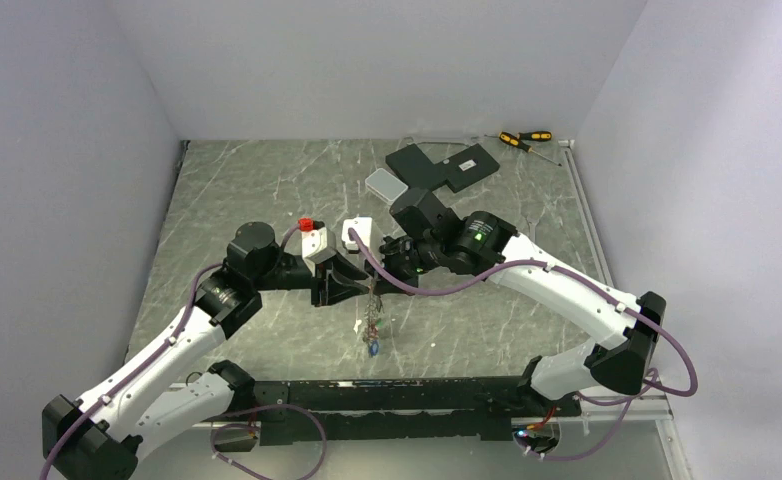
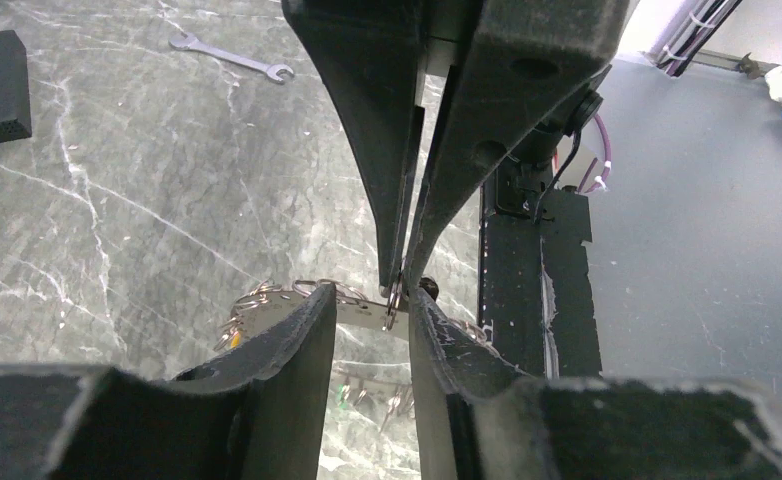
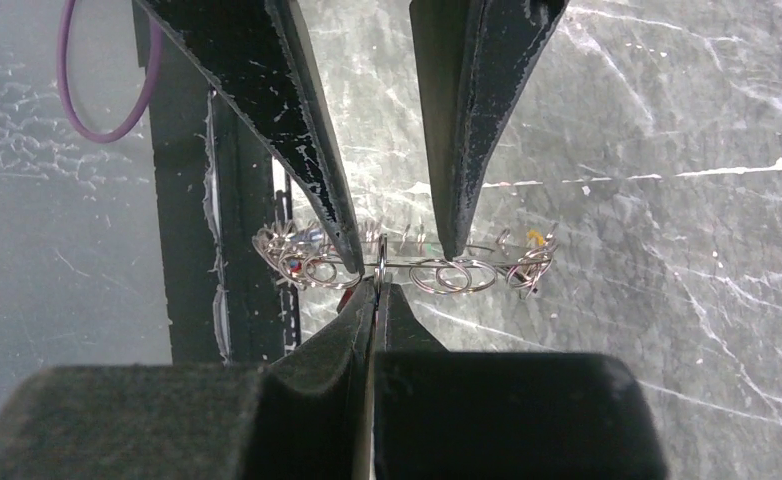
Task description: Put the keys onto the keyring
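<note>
The keyring, a flat silver ring, hangs in the air between both grippers, and several small keys dangle under it. In the left wrist view the keyring lies across my left gripper. Its fingers stand apart with their tips at the ring. I cannot tell whether they grip it. My right gripper is shut on a small split ring at the keyring rim. More split rings and coloured keys hang along the rim. The right gripper comes in from above.
A silver wrench lies on the marble table. Black blocks, a grey box and screwdrivers sit at the back. A red-capped part stands by the left wrist. The black base rail runs along the near edge.
</note>
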